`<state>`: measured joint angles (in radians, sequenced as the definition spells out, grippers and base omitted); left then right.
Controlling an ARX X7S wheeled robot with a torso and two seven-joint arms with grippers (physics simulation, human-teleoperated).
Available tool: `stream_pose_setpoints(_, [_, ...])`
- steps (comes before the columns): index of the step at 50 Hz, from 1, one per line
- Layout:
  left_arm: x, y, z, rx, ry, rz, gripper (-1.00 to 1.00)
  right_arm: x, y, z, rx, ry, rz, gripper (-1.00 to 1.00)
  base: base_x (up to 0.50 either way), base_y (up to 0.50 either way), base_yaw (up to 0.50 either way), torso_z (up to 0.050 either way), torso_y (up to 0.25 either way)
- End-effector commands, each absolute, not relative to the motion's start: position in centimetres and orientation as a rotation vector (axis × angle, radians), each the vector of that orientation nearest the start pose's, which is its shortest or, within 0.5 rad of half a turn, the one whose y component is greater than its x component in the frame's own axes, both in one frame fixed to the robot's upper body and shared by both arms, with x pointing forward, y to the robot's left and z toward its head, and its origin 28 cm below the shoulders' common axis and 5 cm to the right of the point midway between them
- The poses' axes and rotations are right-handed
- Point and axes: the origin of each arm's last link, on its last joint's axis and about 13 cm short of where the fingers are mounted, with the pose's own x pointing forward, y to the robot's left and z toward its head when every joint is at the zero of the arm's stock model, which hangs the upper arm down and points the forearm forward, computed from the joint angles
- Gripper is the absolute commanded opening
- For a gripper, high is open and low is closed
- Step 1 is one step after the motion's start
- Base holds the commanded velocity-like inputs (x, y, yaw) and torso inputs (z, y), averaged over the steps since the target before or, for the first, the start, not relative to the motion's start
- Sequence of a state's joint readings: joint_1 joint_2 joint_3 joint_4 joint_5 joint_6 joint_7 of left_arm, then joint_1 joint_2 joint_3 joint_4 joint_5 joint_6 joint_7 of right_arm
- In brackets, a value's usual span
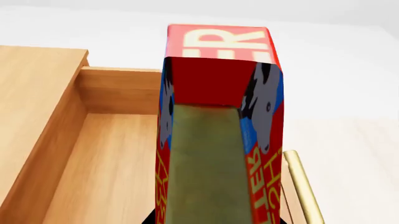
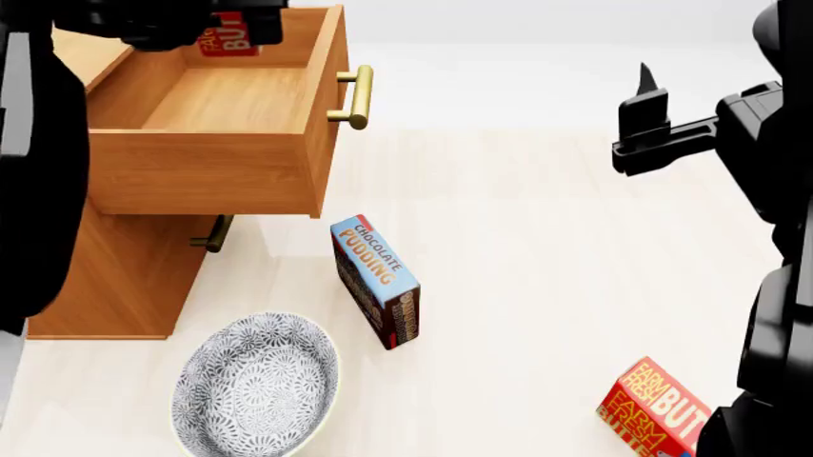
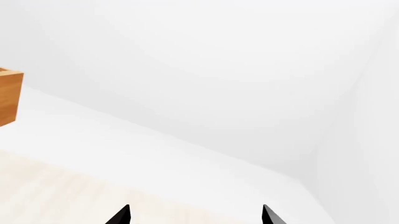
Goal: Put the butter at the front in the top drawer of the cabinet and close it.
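Note:
My left gripper (image 2: 190, 21) is shut on a red-orange butter box (image 2: 232, 36) and holds it over the back of the open top drawer (image 2: 228, 100) of the cabinet (image 2: 114, 276). In the left wrist view the butter (image 1: 218, 84) fills the middle, above the drawer's wooden floor (image 1: 106, 158); the fingers are hidden by the box. The drawer's brass handle (image 1: 302, 186) shows beside it. A second, identical butter box (image 2: 650, 409) lies at the front right, partly hidden by my right arm. My right gripper (image 2: 642, 105) is open and empty, high at the right, and also shows in the right wrist view (image 3: 194, 217).
A blue-and-brown chocolate pudding box (image 2: 375, 281) stands on the floor in front of the cabinet. A patterned grey bowl (image 2: 254, 386) sits at the front left. The lower drawer's handle (image 2: 213, 233) shows under the open drawer.

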<state>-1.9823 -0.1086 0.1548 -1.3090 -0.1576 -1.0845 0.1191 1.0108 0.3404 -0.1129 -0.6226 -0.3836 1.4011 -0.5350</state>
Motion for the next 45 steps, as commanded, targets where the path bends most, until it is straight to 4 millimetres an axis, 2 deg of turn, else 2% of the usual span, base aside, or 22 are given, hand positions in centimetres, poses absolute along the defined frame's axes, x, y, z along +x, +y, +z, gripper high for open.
stream_pose_setpoints(1, [37.4,24.6,41.2,-0.143,0.450,-0.057,-1.00,25.3,-17.7,30.2,-0.362,-0.161,-0.044,1.00,0.00,0.00,0.00,0.000,0.000])
stream_pose_setpoints(8, [36.9,24.8,40.9,-0.096,0.548,-0.084,-1.00,25.3,-17.8,30.2,-0.362,-0.160,-0.042,1.00,0.00,0.00,0.00,0.000,0.001])
stream_pose_setpoints(21, [36.3,24.7,41.1,-0.022,0.620,-0.044,-1.00,25.3,-17.9,29.8,-0.353,-0.152,-0.036,1.00,0.00,0.00,0.00,0.001,0.001])
stream_pose_setpoints(45, [37.8,23.8,39.7,-0.068,0.532,-0.049,-1.00,24.7,-18.2,28.9,-0.328,-0.143,-0.036,1.00,0.00,0.00,0.00,0.000,0.001])
